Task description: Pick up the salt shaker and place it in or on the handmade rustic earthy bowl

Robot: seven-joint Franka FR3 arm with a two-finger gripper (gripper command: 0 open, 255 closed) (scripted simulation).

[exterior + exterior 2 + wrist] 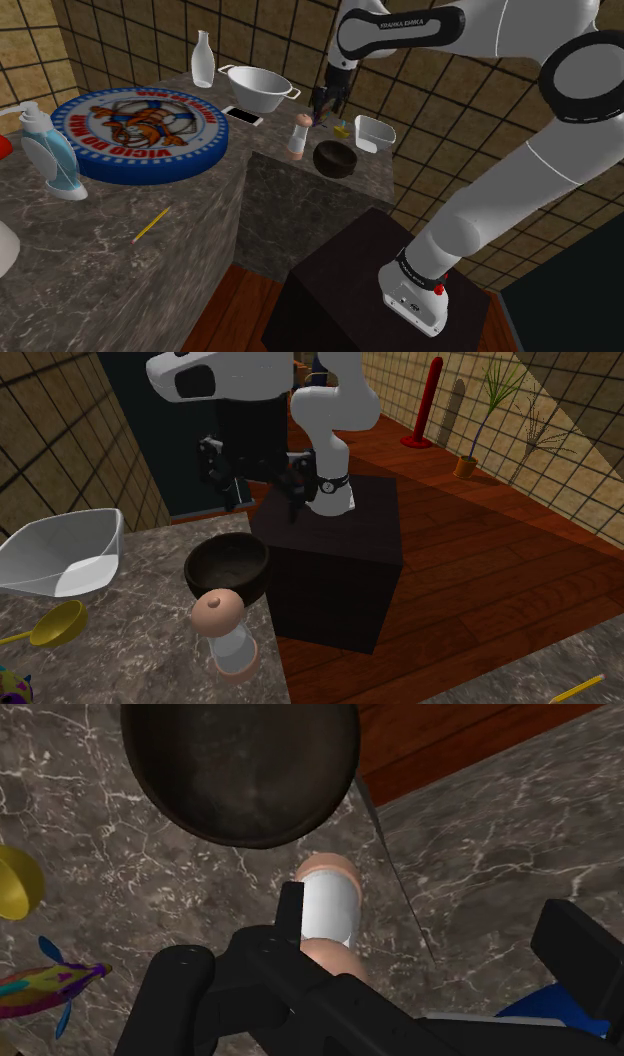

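Note:
The salt shaker (297,138) has a white body with a tan cap and base, and it stands upright on the dark marble counter. Just beside it, toward the stand, sits the dark brown bowl (336,158), which holds nothing. My gripper (330,108) hangs open above the counter, a little beyond both of them. In the wrist view the shaker (330,904) is below my gripper (428,909), close to one finger (291,907) and untouched, with the bowl (240,764) past it. From the second exterior view, the shaker (228,632) stands in front of the bowl (227,567), with the gripper (258,487) higher up and nearer the camera than the bowl.
A white two-handled bowl (257,88), a white bottle (203,58) and a phone (243,116) stand farther back. A white scoop-like container (374,133) and a yellow spoon (342,128) lie near the bowl. A large round blue sign (140,130) covers the counter on the shoulder view's left. The counter edge runs just past the bowl.

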